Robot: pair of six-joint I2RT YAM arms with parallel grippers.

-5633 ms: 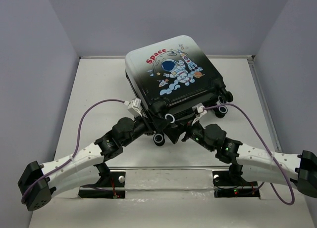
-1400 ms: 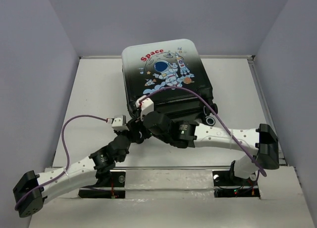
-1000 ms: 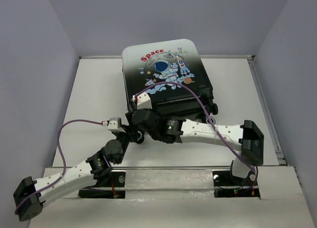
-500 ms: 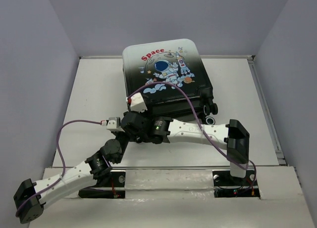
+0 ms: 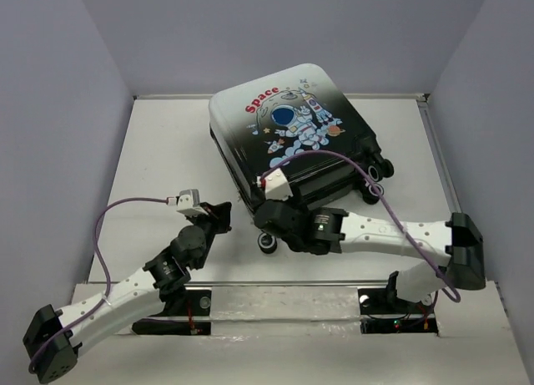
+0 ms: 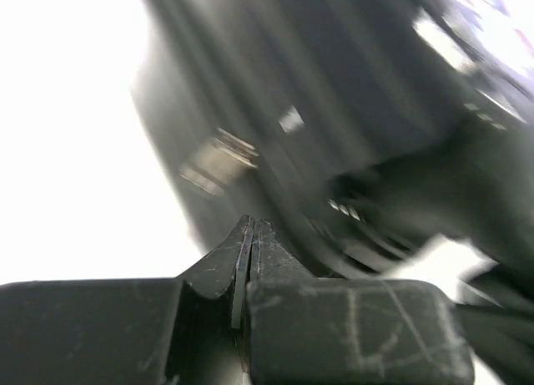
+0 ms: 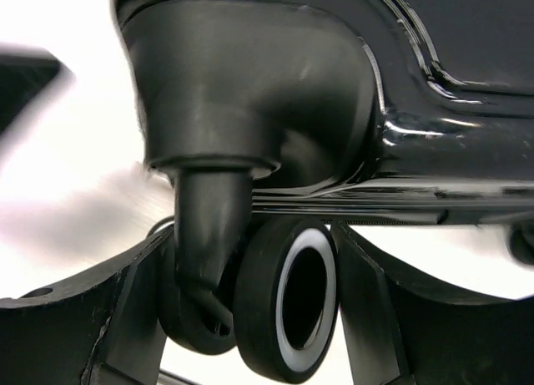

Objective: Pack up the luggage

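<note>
The luggage point(image 5: 292, 126) lies shut on the table, astronaut print up, turned at a slant. My right gripper point(image 5: 269, 233) is at its near left corner, with its fingers closed on either side of a black-and-white twin wheel point(image 5: 267, 242). In the right wrist view that wheel point(image 7: 288, 297) fills the gap of the right gripper point(image 7: 250, 235), under the glossy black shell point(image 7: 434, 84). My left gripper point(image 5: 224, 211) is shut and empty, a little left of the case. The left wrist view shows the left gripper point(image 6: 251, 222) with its tips pressed together before the blurred dark side of the luggage point(image 6: 334, 84).
The case's other wheels point(image 5: 375, 169) stick out at its right near corner. The white table point(image 5: 158, 151) is walled at the back and on both sides. A purple cable point(image 5: 334, 155) from the right arm arcs over the case's near edge.
The luggage has turned, its near end swinging right with the right gripper. The right jaws have narrowed onto the wheel. The left gripper now stands apart from the case.
</note>
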